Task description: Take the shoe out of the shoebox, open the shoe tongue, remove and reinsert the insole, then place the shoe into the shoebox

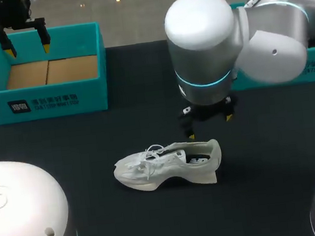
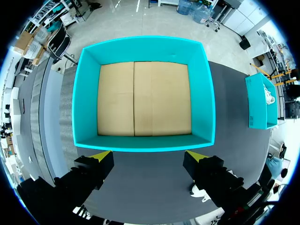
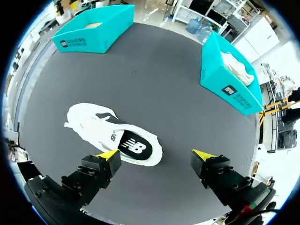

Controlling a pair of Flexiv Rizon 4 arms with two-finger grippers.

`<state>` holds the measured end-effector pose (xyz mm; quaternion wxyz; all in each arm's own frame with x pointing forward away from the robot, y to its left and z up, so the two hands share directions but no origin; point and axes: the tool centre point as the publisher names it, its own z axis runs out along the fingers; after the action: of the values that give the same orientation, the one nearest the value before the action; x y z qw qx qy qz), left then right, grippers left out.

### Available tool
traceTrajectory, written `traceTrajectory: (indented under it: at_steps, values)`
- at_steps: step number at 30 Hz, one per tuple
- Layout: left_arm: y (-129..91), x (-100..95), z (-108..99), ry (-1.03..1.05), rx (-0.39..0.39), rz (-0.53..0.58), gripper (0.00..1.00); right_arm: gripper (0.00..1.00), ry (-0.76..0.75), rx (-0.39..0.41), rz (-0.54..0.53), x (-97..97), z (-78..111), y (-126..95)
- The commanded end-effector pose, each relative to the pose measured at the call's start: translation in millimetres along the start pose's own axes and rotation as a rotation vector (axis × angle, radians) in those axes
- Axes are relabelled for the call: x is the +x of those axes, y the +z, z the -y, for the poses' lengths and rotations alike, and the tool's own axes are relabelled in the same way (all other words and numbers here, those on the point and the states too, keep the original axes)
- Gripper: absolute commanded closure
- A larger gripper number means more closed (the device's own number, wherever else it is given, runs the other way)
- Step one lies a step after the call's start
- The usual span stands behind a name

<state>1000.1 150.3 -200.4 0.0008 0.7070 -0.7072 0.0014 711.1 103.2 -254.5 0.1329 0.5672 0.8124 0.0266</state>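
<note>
**Shoe (image 1: 168, 165) out on the table (image 1: 269, 196)**

It stands on its sole, well apart from the box (image 1: 47, 102). My right gripper (image 1: 209, 126) hovers by its heel, jaws wide. My left gripper (image 1: 28, 50) hangs over the box, jaws wide too.

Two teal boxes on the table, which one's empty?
The shoebox by the left gripper: only its bare cardboard floor shows. The other box, across the table, has something white inside.
</note>
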Motion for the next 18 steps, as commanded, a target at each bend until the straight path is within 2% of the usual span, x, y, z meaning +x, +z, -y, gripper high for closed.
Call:
traceTrajectory:
  at_steps: [1, 3, 18]
  values:
    - [-0.1, 0.2, 0.1, 0.0, -0.001, 0.001, 0.0, 0.0, -0.426, -0.18, -0.192, -27.0, 5.2, -31.9]
    - [-0.1, 0.2, 0.1, 0.0, -0.001, 0.001, 0.0, 0.0, -0.563, -0.23, -0.252, -34.5, 5.9, -40.9]
    - [-0.1, 0.2, 0.1, 0.0, -0.001, 0.001, 0.0, 0.0, -0.563, -0.23, -0.252, -34.5, 5.9, -40.9]
